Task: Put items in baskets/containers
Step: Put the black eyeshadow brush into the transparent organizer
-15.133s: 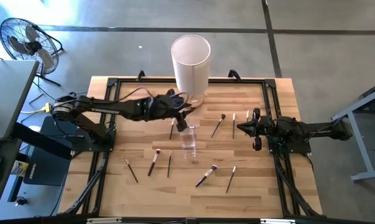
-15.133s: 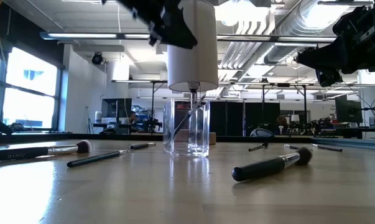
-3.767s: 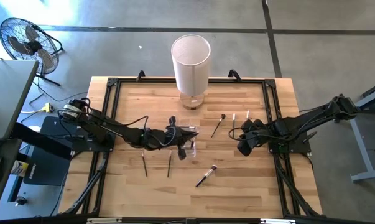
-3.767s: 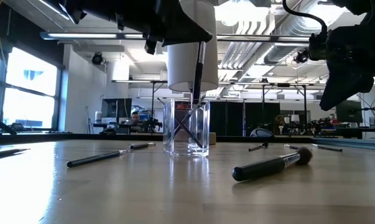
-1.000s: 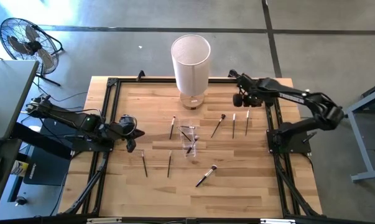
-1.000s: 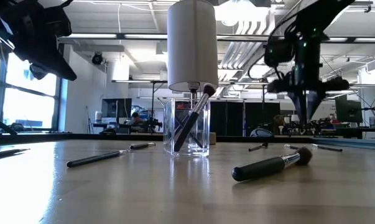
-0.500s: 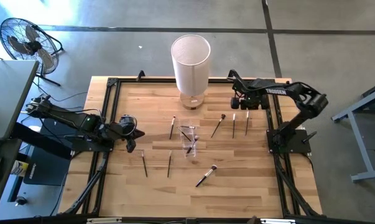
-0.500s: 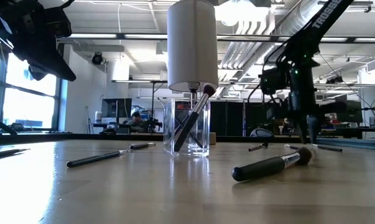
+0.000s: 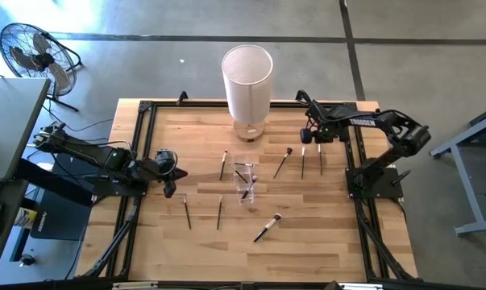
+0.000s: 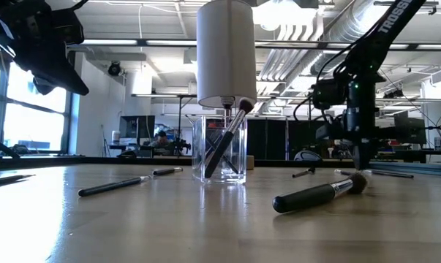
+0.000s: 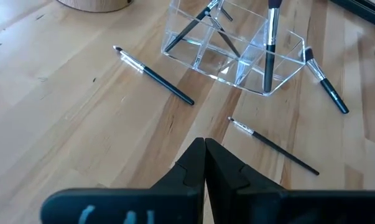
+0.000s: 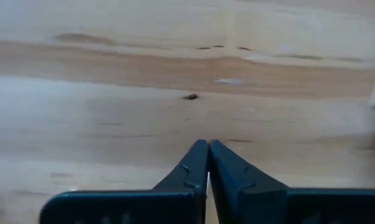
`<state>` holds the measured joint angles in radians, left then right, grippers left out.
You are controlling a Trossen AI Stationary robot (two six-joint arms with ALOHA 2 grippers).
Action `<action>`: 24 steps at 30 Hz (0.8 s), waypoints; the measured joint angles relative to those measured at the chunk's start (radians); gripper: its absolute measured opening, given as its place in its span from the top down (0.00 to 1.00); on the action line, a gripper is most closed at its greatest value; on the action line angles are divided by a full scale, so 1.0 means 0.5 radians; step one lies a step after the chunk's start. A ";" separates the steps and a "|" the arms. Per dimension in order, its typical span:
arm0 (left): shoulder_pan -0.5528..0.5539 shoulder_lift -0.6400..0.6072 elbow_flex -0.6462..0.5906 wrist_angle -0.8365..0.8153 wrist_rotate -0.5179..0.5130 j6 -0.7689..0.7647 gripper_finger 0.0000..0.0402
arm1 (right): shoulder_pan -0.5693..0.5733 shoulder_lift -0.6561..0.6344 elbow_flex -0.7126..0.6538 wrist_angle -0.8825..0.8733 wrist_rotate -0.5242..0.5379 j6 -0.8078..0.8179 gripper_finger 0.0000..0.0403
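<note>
The clear container [image 9: 244, 179] stands mid-table with a few brushes leaning inside it [image 10: 224, 139]. Several more brushes lie flat on the wood: three right of it [image 9: 283, 162] [image 9: 303, 163] [image 9: 321, 159], one left of it [image 9: 223, 165], three nearer the front [image 9: 186, 213] [image 9: 219, 213] [image 9: 266, 228]. My right gripper [image 9: 306, 141] [image 12: 207, 144] is shut and points down at the far end of the rightmost right-hand brush. My left gripper [image 9: 176, 171] [image 11: 204, 142] is shut and holds nothing, above the table's left side. My right gripper points straight down with its shut fingertips [image 12: 199, 149] at the wood beside the far end of a thin brush [image 9: 303, 153]. No brush shows between or past the fingers in the right wrist view. Whether they touch the brush or the table, I cannot tell.
A tall white cylinder [image 9: 247, 80] stands at the far edge behind the container. A black frame [image 9: 146, 109] runs round the tabletop. A thick brush [image 10: 319, 193] lies near the front, and a fan [image 9: 35, 50] stands off the table's far left.
My right gripper has come down from above the right-hand brushes to the tabletop, shifting slightly toward the far edge, and its fingers have shut. The brushes and the container have stayed where they were.
</note>
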<state>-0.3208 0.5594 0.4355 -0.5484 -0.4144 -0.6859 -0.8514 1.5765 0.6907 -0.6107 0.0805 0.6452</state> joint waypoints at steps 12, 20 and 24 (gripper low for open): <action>0.000 0.001 0.001 0.089 -0.029 -0.022 1.00 | 0.155 -0.524 -0.049 0.012 -0.041 -0.021 1.00; 0.000 0.001 0.001 0.148 -0.050 -0.017 1.00 | 0.446 -0.973 -0.049 0.085 0.051 0.001 1.00; 0.000 0.001 0.002 0.170 -0.106 0.003 1.00 | 0.735 -1.086 -0.048 0.490 0.056 -0.055 1.00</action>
<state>-0.3206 0.5598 0.4362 -0.4633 -0.4676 -0.6846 -0.4839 1.0334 0.6666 -0.3655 0.1085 0.6179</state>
